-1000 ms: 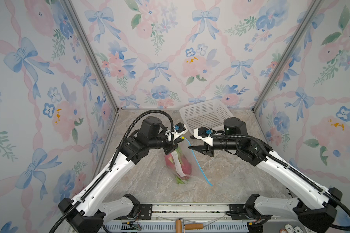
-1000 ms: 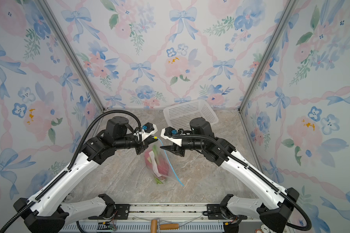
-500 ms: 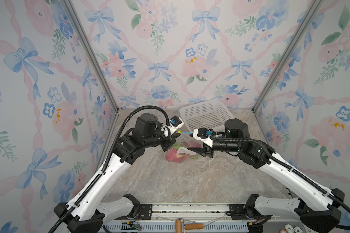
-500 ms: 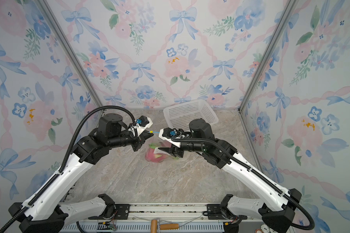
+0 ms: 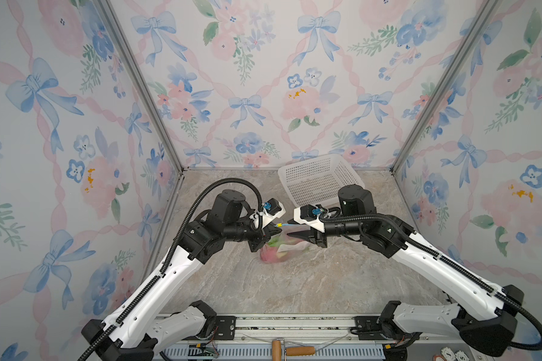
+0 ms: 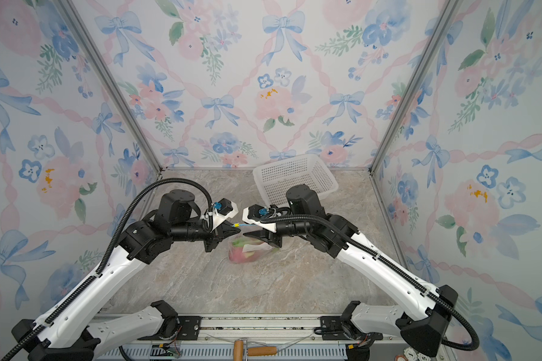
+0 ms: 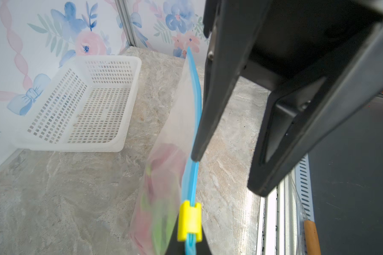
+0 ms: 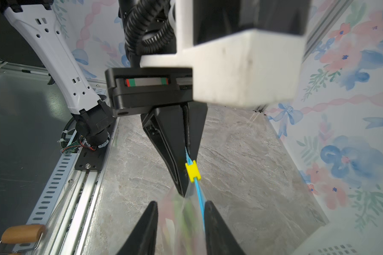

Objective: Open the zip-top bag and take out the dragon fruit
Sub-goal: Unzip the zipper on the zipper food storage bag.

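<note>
While the left gripper [image 5: 272, 233] is pinching the light-blue zip strip [image 7: 191, 176] of the clear plastic zip-top bag [image 5: 283, 250], mid-frame with the pink dragon fruit [image 5: 267, 254] inside, the right gripper [image 8: 180, 205], part-open and empty, is straddling it; closing on the strip likely comes next.

Basket [image 5: 310, 161]: white, perforated, upright beyond the jaws, near the back wall.
Tabletop [image 5: 294, 281]: grey marble pattern, lay beneath the jaws.
Wooden-handled tool [image 5: 294, 350]: lay by the front rail, well apart from the jaws.
</note>
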Tool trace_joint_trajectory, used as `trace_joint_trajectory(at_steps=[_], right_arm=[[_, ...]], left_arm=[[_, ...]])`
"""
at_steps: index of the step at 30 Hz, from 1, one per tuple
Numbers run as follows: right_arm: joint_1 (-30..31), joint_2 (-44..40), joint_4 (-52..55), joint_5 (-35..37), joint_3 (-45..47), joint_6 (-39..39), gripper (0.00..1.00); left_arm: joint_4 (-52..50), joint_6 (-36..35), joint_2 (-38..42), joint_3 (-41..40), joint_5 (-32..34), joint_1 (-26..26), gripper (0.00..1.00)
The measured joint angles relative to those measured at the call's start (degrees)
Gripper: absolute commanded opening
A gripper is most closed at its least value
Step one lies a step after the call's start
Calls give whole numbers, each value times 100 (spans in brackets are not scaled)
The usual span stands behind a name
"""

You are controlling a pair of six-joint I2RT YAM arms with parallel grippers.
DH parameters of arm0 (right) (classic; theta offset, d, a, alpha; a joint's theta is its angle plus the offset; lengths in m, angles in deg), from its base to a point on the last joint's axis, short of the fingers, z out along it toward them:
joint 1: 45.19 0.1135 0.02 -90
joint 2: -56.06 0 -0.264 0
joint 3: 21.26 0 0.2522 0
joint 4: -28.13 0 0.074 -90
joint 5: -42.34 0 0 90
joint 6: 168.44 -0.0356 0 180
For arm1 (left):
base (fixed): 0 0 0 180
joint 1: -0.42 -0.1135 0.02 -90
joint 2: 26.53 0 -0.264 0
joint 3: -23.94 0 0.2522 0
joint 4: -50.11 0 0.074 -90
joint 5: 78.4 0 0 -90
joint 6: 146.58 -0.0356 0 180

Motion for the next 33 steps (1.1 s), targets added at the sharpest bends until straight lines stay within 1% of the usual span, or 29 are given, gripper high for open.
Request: trace_joint_trajectory(at_steps=[9, 23, 29, 33], right_arm=[[2, 271, -17, -387, -122, -2, 37], [96, 457, -85, -461, -282, 22, 18], [157, 476, -155, -459, -291, 2, 18], [164, 481, -170, -450, -291, 4, 16]], left_arm=[[-17, -2, 90, -68, -87, 39, 0], [-46, -2, 90, -68, -85, 114, 0], [-59, -2, 90, -68, -83, 146, 0], [-63, 0, 90, -68, -83, 151, 0]])
